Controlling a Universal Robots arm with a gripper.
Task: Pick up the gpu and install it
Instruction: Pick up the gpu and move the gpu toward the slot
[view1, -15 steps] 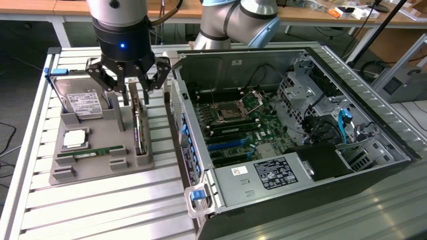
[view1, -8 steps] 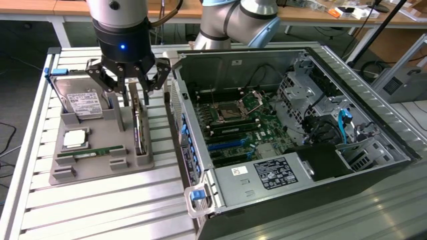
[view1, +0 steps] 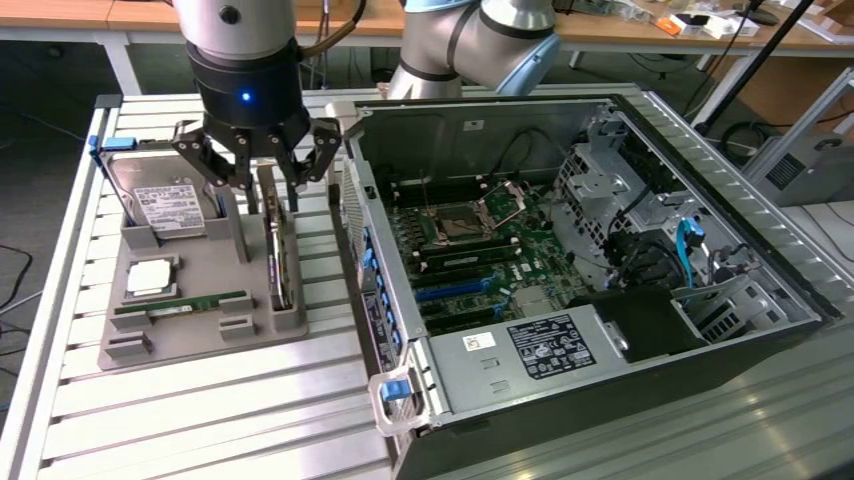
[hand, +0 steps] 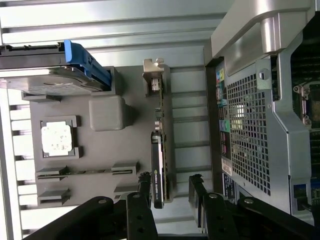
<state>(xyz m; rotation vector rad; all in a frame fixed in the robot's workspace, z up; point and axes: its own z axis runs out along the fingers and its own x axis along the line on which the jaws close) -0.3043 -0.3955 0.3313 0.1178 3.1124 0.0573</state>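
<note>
The gpu stands on its long edge in a slot of the grey holder, a thin green card with a black cooler and a silver bracket at its far end. My gripper hangs just above the card's far part with its jaws open. In the wrist view the gpu runs between the two black fingertips, and my gripper straddles it with a gap on each side. Nothing is held.
The holder also carries a silver hard drive, a square processor and a slim memory stick. At the exterior view's right lies the open computer case, its motherboard exposed. The case's rear wall stands close beside the holder.
</note>
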